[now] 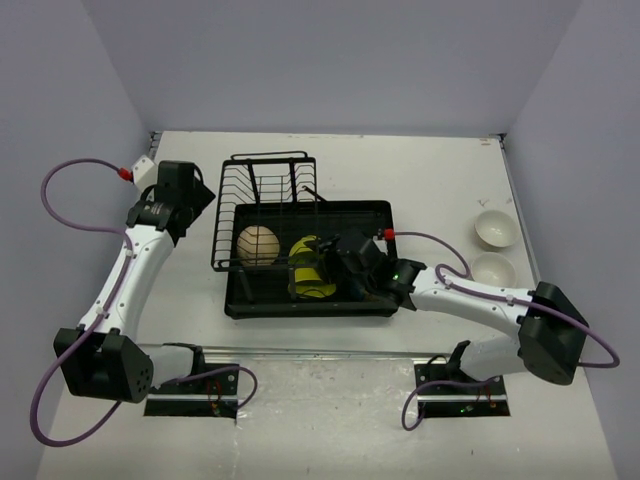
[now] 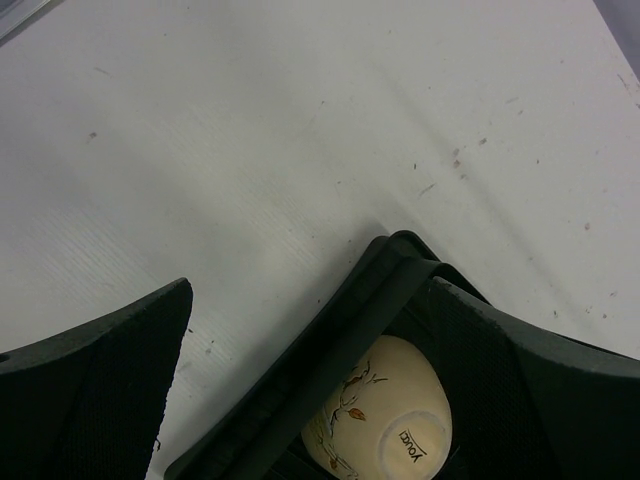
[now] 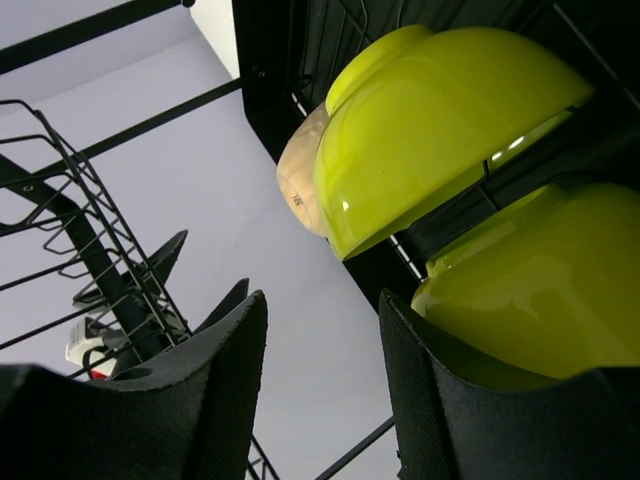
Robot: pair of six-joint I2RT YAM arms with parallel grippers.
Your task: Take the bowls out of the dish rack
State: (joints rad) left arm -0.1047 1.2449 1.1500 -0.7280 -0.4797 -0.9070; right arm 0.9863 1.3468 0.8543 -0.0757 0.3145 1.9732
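Rack: black wire dish rack [image 1: 265, 190] w/ wide black rectangular tray [image 1: 310, 308] joined at its front, mid bench [image 1: 420, 170].
Green pair: two glossy lime-green round bowls [image 1: 312, 270] tipped on edge, close together in tray, approx centre. R wrist view: a dark gap parts upper green bowl [image 3: 430, 110] from lower green bowl [image 3: 540, 290].
Patterned bowl: cream round bowl w/ leaf pattern [image 1: 258, 244] [image 2: 385, 425], bottom up, in tray's left part near a corner. It's just left of the green pair.
On bench: far off-white bowl [image 1: 495, 228] and near off-white bowl [image 1: 492, 268], both upright, right of tray and well apart from it. They sit just beside each other, not touching.
R arm: right gripper [image 1: 335, 262] [image 3: 322, 310] reaches into tray at the green pair. Its fingers [image 3: 200, 400] are part-way apart w/ nothing in the gap. One finger is hard by lower green bowl; contact can't tell.
L arm: left gripper [image 1: 200, 203] over bench at rack's left edge. Its fingers [image 2: 100, 400] are spread wide, gripping nothing.
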